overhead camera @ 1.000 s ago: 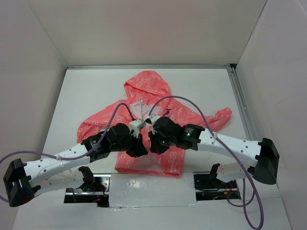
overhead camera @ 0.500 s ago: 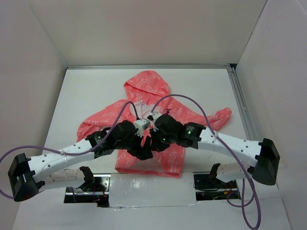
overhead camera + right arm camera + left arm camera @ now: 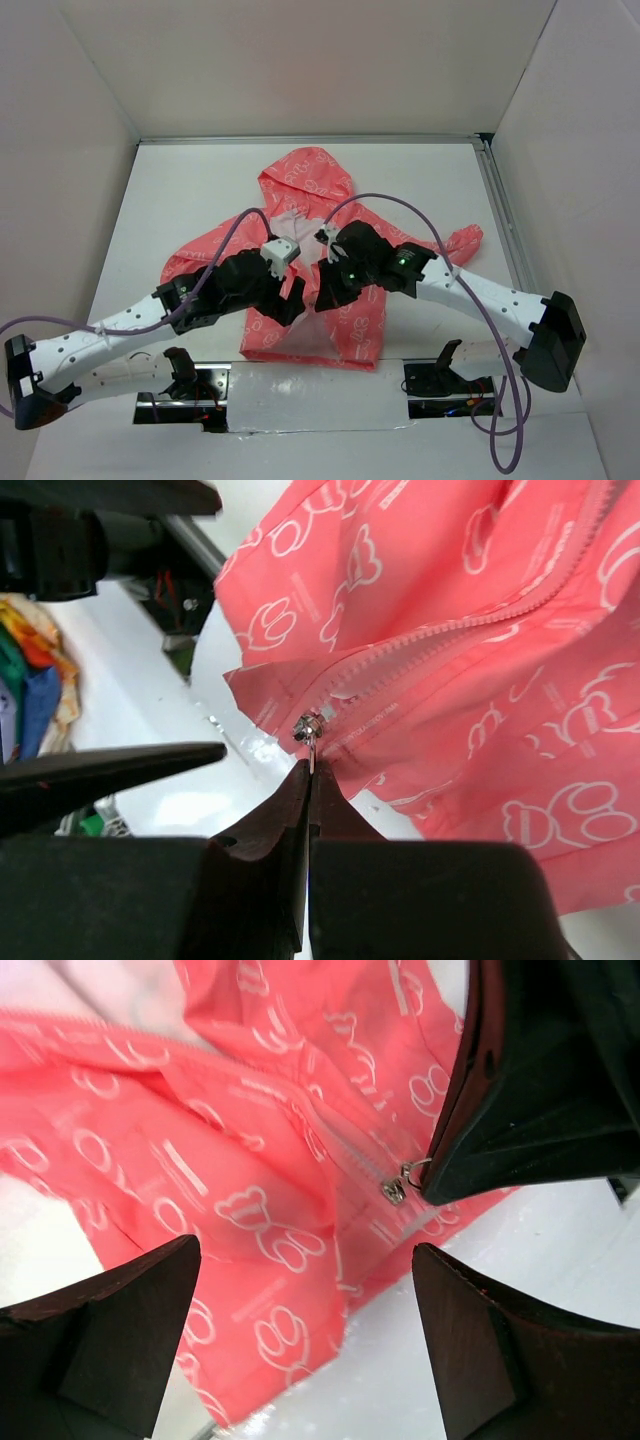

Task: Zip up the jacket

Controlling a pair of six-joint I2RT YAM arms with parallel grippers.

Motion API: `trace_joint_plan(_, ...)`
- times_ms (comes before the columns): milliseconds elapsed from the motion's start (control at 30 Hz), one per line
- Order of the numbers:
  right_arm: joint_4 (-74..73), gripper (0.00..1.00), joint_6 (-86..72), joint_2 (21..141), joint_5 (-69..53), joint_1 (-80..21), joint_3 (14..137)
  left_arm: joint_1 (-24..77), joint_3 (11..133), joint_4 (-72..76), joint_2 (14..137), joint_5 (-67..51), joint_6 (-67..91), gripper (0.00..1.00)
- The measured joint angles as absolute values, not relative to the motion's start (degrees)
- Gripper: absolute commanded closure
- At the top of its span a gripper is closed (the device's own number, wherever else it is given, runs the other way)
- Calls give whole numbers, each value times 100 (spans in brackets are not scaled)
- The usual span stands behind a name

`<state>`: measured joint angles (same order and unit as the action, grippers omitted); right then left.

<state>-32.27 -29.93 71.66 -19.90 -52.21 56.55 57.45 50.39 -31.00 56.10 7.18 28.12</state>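
Note:
The coral-pink jacket (image 3: 310,185) with white print lies flat on the white table, hood toward the far wall. Its zipper slider (image 3: 312,727) sits near the bottom hem, and only a short stretch below it is joined. My right gripper (image 3: 311,770) is shut on the small metal pull tab of the zipper, which also shows in the left wrist view as the slider (image 3: 394,1192) against the right gripper's dark fingers (image 3: 520,1090). My left gripper (image 3: 305,1260) hangs open over the jacket's lower left panel (image 3: 230,1160), holding nothing. From above, both grippers (image 3: 292,300) (image 3: 322,292) meet over the lower front.
White walls (image 3: 60,150) close in the table on three sides. Two metal base plates (image 3: 180,385) lie at the near edge. Purple cables (image 3: 380,205) arch over the jacket. A bundle of colourful cloth (image 3: 25,670) shows beyond the table edge in the right wrist view.
My left gripper has opened and let go of the jacket's hem, and the left arm has drawn back a little to the left. The right gripper stays shut on the pull.

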Motion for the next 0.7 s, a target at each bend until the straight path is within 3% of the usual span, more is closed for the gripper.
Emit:
trace_joint_plan(533,-3284,100,-2976,7192,-3041,-4617,5658,6110,4908,-2093,5736,309,814,24)
trace_joint_plan(700,-3286,100,-2976,7190,-3225,-4438,5658,6178,4908,-2078,5881,239,620,27)
